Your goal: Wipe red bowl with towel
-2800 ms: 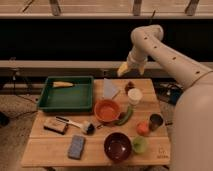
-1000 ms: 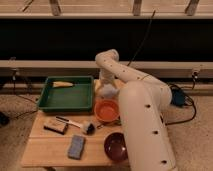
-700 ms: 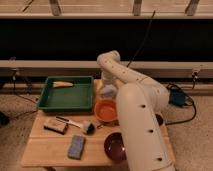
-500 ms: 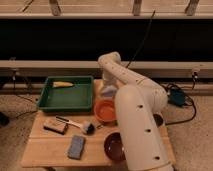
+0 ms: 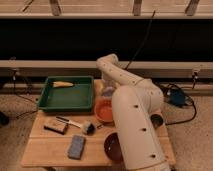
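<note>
Swung over from the 2 o'clock corner of the desk (image 5: 50, 146), the white arm (image 5: 134, 127) now fills the view's right half and bends down mid-desk. The red bowl (image 5: 102, 113) sits at 4 o'clock of the green tray (image 5: 65, 107), the towel (image 5: 110, 94) just at the bowl's 12 o'clock. The claw (image 5: 105, 88) hangs at the towel; whether it grips anything cannot be told.
</note>
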`<control>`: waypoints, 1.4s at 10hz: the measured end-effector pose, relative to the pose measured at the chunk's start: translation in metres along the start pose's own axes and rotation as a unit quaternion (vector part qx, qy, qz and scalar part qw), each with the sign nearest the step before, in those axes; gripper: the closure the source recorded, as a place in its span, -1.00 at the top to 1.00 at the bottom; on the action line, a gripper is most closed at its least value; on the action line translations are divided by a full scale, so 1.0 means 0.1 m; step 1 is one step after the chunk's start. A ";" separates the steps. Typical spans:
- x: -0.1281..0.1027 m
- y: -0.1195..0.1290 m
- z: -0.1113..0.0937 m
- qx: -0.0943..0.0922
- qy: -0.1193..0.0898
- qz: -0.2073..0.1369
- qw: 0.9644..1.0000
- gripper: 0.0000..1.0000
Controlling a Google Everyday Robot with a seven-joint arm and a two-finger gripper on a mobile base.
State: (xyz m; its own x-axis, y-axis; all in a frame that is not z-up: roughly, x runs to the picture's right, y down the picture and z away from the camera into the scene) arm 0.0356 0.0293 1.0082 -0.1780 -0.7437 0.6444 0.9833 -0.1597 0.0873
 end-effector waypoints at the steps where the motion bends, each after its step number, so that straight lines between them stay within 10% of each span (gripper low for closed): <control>1: -0.01 0.03 -0.01 -0.001 0.001 0.001 1.000 -0.29; 4: -0.02 0.08 -0.03 -0.003 0.002 0.003 1.000 -0.90; 8: -0.07 0.07 -0.09 0.003 0.008 -0.001 1.000 -1.00; 14: -0.60 0.71 -1.27 0.007 0.078 -0.011 0.997 -1.00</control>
State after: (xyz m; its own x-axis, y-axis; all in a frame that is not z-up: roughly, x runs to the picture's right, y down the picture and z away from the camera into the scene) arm 0.1117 -0.0197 0.8795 -0.2029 -0.8326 0.5154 0.9792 -0.1690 0.1125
